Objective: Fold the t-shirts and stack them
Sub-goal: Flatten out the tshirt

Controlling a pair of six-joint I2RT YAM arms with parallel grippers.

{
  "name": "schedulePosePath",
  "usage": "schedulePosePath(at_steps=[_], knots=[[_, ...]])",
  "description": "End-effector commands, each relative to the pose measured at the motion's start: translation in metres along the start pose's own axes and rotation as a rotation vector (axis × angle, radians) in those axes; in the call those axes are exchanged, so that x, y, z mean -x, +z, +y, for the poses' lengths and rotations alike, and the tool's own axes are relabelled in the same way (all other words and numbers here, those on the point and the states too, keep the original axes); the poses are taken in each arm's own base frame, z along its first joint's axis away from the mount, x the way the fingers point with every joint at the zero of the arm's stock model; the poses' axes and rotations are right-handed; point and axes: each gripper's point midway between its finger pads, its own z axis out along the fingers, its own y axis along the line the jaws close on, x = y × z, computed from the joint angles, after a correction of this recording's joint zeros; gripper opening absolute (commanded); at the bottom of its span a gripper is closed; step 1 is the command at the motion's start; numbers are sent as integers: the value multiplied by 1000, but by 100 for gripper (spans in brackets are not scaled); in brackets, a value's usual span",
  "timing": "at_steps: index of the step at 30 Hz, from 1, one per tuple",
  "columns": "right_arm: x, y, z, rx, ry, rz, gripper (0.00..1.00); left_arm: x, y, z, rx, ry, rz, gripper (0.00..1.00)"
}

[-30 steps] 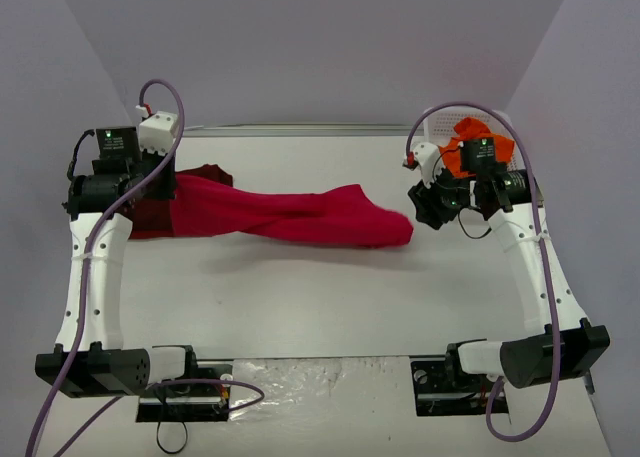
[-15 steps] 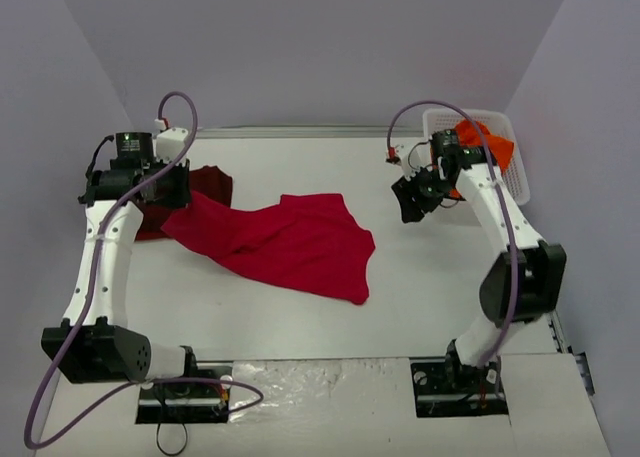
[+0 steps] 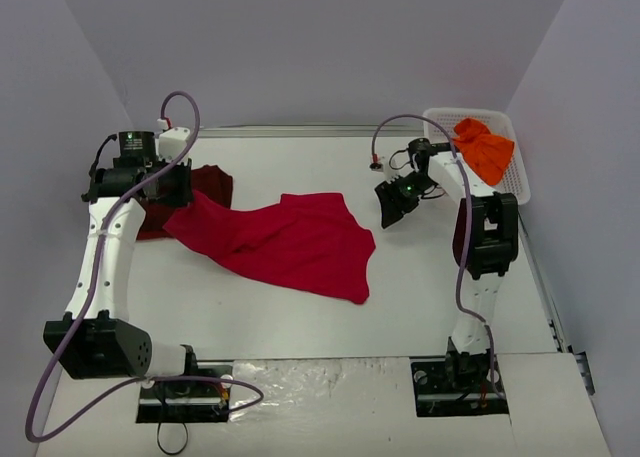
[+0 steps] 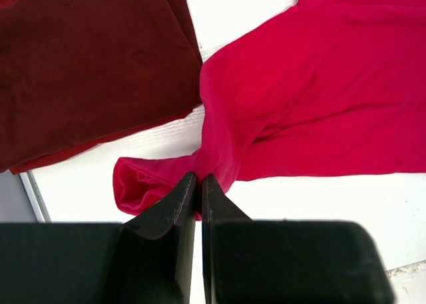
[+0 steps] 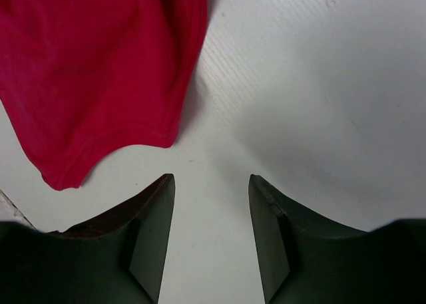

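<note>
We see the left gripper (image 4: 200,179) clenched on a bunched corner of the red shirt (image 3: 285,242). This shirt lies spread on the table (image 3: 300,322), well left of the basket (image 3: 513,177). The right gripper (image 5: 210,179) stands released, grasping nothing, over bare table between the basket and the red shirt's hem. The orange shirt (image 3: 484,149) lies in the basket. The maroon shirt (image 4: 86,64), apparently folded, lies farthest from the basket.
</note>
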Motion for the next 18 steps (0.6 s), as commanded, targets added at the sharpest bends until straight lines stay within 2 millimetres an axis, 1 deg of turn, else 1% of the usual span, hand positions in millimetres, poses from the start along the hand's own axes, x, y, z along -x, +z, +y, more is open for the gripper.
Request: schedulePosePath(at_steps=[1,5,15,18], knots=[[7,3,14,79,-17,-5,45,6,-5,3,20,5,-31,2],[9,13,21,118,-29,5,46,7,-5,4,25,6,-33,2],[0,44,33,172,-37,75,47,5,-4,4,27,7,-34,2],[-1,48,33,172,-41,87,47,3,-3,4,25,9,-33,2]])
